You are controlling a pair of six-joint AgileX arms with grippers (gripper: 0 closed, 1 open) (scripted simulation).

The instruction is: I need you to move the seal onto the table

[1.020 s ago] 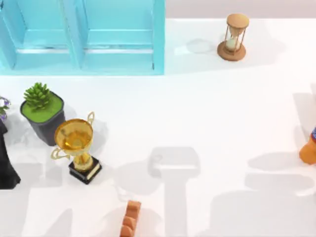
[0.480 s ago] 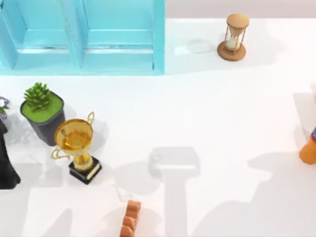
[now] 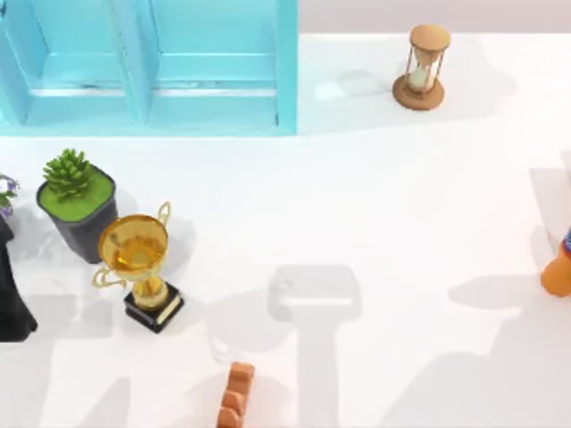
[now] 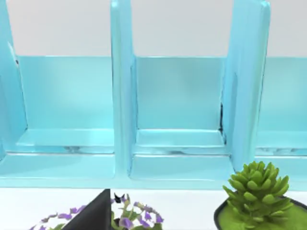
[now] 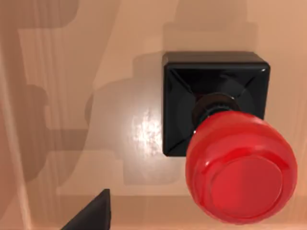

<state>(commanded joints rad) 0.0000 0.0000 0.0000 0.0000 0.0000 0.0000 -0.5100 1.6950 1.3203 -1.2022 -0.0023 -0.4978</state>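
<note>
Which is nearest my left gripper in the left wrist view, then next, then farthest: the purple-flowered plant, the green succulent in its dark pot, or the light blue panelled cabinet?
1. purple-flowered plant: right beside the left gripper.
2. green succulent in its dark pot: farther off, standing in front of the cabinet.
3. light blue panelled cabinet: at the back, behind both plants.

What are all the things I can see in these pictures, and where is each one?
white table: one, spans the top view
light blue panelled cabinet: one, far left
wooden hourglass: one, brown, far right of centre
green succulent in dark pot: one, left
gold trophy on black base: one, beside the succulent
purple-flowered plant: one, beside the succulent
orange ridged object: one, near edge
orange object: one, right edge
red-knobbed seal on black square base: one, on a glossy wooden surface
dark gripper part: right wrist view, near the seal
</note>
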